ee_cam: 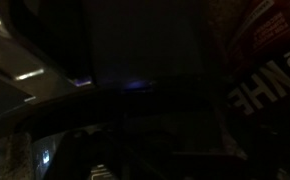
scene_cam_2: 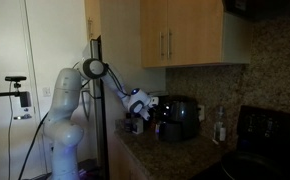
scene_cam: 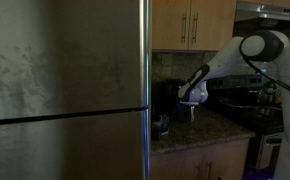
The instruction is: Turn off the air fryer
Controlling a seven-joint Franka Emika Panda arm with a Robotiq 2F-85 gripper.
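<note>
The air fryer (scene_cam: pixel 168 98) is a glossy black upright box on the granite counter, next to the fridge; it also shows in an exterior view (scene_cam_2: pixel 179 118). My gripper (scene_cam: pixel 192 106) hangs right in front of it, very close to or touching its front, and shows again in an exterior view (scene_cam_2: pixel 145 108). The wrist view is almost black, filled by the fryer's dark surface (ee_cam: pixel 145 50), with a small faint bluish lit spot (ee_cam: pixel 135 85). The fingers are too small and too dark to tell whether they are open.
A tall stainless fridge (scene_cam: pixel 65 90) fills one side. A small dark bottle or jar (scene_cam: pixel 163 124) stands at the counter's front edge. Wooden cabinets (scene_cam_2: pixel 180 35) hang above. A black stove (scene_cam_2: pixel 265 130) and a bottle (scene_cam_2: pixel 221 125) lie beyond the fryer.
</note>
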